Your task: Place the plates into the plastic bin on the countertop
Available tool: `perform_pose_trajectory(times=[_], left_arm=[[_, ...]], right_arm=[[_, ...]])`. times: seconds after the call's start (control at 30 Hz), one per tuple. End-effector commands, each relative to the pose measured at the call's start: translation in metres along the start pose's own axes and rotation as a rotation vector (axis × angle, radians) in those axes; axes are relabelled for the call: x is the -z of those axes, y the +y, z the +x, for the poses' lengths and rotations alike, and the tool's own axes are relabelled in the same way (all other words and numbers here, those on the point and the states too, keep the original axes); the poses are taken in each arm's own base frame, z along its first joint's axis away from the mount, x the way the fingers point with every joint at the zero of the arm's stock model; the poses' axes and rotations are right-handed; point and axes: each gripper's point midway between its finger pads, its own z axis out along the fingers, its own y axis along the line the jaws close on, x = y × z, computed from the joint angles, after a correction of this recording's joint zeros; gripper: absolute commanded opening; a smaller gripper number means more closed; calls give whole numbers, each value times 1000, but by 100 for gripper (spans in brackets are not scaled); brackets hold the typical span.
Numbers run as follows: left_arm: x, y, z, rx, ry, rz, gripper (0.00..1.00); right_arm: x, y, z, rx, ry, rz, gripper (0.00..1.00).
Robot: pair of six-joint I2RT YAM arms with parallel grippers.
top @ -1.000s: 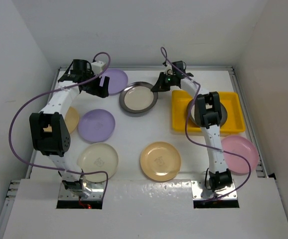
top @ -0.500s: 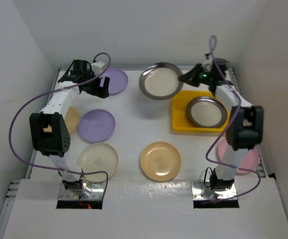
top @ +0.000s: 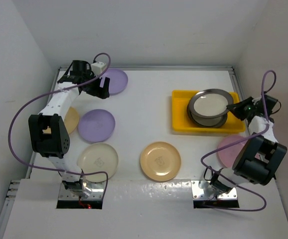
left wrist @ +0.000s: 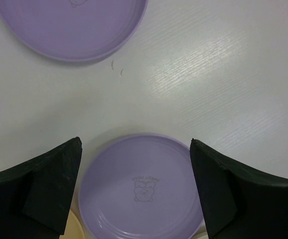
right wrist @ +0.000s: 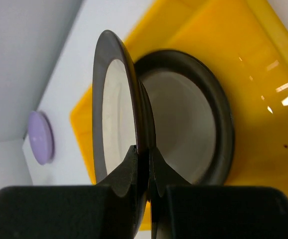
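Right gripper [right wrist: 144, 159], clamped on one grey-rimmed plate [right wrist: 115, 109], is held above a second plate [right wrist: 194, 124] in the plastic bin [top: 179, 124]; six plates [top: 160, 161] are left on the countertop [top: 149, 114].

No legible txt; lavender plate [left wrist: 141, 196] centre has faint emblem [left wrist: 145, 188] w/ lettering, too small to read.

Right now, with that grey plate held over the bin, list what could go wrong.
1. The right hand pinches the grey plate only at its rim, so it could slip or swing.
2. It hangs over the second grey plate in the yellow bin. Released from there, it may clatter or land askew.
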Motion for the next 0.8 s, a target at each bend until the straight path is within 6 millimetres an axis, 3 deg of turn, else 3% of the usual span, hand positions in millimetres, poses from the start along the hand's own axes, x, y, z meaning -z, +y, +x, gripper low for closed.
perform_pose_trajectory(times=[0.0, 0.23, 0.27, 0.3, 0.4, 0.43, 0.47, 0.5, 0.57, 0.7, 0.77], left_arm=[[14, -8, -12, -34, -53, 14, 90], [17, -7, -14, -37, -58, 1, 90], [17, -7, -14, -37, -58, 1, 90], [17, -7, -14, -37, -58, 1, 90], [17, -8, -15, -38, -61, 10, 90], [17, -8, -15, -38, -61, 10, 90], [17, -8, -15, -38, -61, 10, 90], [17, -8, -15, -38, -61, 10, 90], [17, -8, -15, -38, -61, 10, 90], [19, -9, -19, -41, -71, 17, 90], [21, -15, -22, -60, -83, 30, 90]], right_arm=[[-1, 26, -22, 63, -34, -119, 0], [-27, 3, -4, 38, 42, -76, 0], [-31, -2, -4, 49, 32, -50, 7], [-34, -8, 1, 58, 50, -33, 21], [-38, -11, 5, 153, 90, 37, 72], [-33, -27, 18, 133, 147, 131, 75], [-32, -24, 11, 164, 135, 156, 78], [-31, -35, 4, 221, 98, 262, 87], [-14, -36, 0, 233, 83, 356, 99], [40, -67, -27, 88, -97, 650, 99], [69, -86, -26, -4, -152, 751, 99]])
